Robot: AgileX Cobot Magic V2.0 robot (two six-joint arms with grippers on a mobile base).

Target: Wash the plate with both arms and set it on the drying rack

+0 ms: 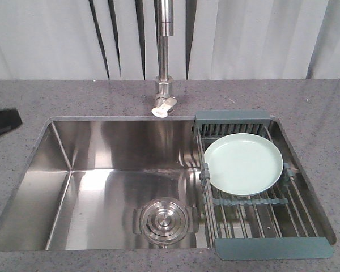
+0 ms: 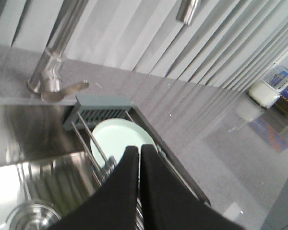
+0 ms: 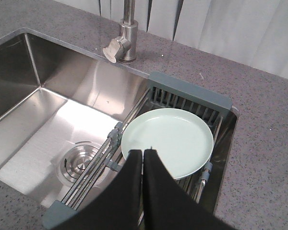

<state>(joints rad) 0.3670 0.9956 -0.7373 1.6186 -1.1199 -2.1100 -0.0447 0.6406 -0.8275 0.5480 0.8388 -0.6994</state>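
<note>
Left wrist view: plate (image 2: 116,139) half hidden behind left pincer (image 2: 139,149), both pincers pressed together, empty.

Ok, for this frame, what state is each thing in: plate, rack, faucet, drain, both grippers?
plate: lying flat on the rack, not held
drying rack: spanning the sink's right side
faucet: no water visible
sink: basin holds no dishes
drain strainer: seated in the drain
left gripper: shut, holding nothing
right gripper: shut, holding nothing

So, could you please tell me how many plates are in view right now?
1. A single pale green plate lies flat on the drying rack across the right side of the sink. None is in the basin, and nothing seems to hide another.
</note>
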